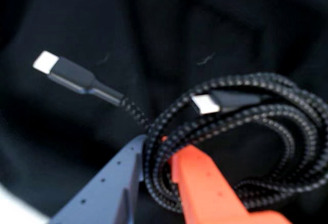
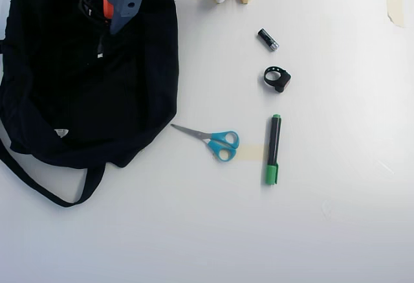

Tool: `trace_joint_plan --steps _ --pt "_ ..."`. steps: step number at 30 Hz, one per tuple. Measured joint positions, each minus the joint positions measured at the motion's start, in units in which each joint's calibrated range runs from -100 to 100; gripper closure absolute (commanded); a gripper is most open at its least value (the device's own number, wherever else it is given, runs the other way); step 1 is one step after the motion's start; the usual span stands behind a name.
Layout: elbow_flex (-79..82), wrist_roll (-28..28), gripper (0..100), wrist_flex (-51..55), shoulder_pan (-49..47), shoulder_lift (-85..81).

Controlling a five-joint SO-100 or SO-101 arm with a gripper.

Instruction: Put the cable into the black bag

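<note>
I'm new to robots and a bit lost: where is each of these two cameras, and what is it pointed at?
Wrist view: rides on the arm, looking past the gripper at the cable it clamps, dark fabric behind.
Overhead view: fixed above, looking straight down on the white table; the arm enters at top.
Both show the gripper and cable over the black bag.

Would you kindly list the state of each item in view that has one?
cable: coiled, clamped between the fingers, held over the bag
gripper: shut on the cable
black bag: lying flat on the table
scissors: closed
green marker: capped, lying flat
</note>
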Motion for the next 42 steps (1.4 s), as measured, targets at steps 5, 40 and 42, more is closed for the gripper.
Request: trace_joint_plan --steps 5,40,42 --pt "0.2 0.7 97 -7.4 5.7 13.9" --pt "16.0 -7.9 98 13.4 -40.8 -30.8" --pt "21.1 -7.8 98 11.9 -43.0 -35.0"
